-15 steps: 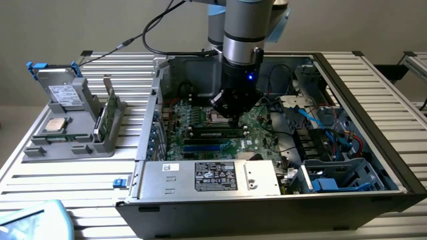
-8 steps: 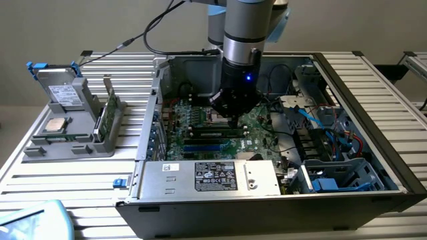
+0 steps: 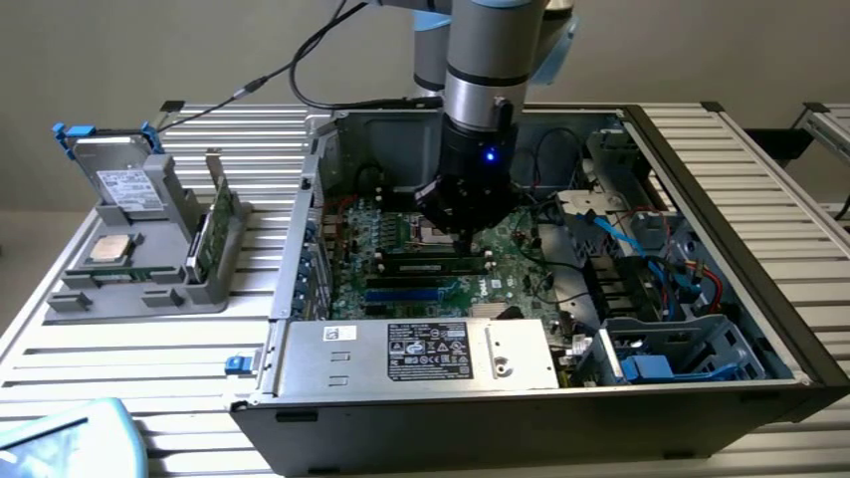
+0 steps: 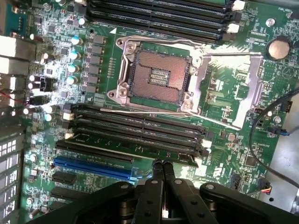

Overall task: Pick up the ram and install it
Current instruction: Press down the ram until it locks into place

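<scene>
Case (image 3: 558, 398) of computer, lid off, lying on slatted table (image 3: 106, 349). Holds green motherboard (image 3: 398, 289) on its floor and grey power supply (image 3: 425, 354) against the near wall. Reaching down into it from above, robot arm (image 3: 492, 60), wrist lit by a small blue light. Beside the case, on the exterior view's left, grey tray (image 3: 133, 289) carrying a hard drive (image 3: 126, 184), a square silver processor (image 3: 109, 249) and a tall green card (image 3: 219, 224) standing on edge. On the board, empty processor socket (image 4: 159, 77) with black memory slots on either side. Seated along one slot near the blue slot (image 4: 93, 167), ram (image 4: 126, 145), lying level. Poised right over its edge, gripper (image 4: 162, 165), claw pinched fully together, holding nothing; contact with the stick impossible to tell.
</scene>
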`<state>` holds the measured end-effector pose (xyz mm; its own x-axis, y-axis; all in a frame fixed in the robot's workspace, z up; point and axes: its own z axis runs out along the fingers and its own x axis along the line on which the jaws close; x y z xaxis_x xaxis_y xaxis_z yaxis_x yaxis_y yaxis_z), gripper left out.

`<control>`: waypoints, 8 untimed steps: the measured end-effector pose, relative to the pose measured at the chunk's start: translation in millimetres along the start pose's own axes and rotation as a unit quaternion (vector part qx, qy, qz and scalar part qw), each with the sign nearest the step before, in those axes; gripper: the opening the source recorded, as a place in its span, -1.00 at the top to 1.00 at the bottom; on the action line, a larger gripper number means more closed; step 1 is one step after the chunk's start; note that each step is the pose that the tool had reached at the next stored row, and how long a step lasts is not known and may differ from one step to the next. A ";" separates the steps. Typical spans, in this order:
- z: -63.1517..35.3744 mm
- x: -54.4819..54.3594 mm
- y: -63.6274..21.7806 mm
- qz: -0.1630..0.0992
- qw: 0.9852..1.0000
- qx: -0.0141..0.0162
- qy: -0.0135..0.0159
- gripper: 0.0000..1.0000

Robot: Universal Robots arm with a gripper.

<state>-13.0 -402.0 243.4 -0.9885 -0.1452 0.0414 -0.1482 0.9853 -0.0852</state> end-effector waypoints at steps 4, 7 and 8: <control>0.4 0.0 0.0 0.031 1.000 -0.001 0.002 0.80; 0.7 -0.1 0.1 0.052 0.999 -0.002 0.003 0.80; 0.8 -0.1 0.1 0.058 0.998 -0.002 0.003 0.80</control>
<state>-12.9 -401.9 242.6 -0.9989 -0.0292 0.0369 -0.0323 0.9958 -0.0855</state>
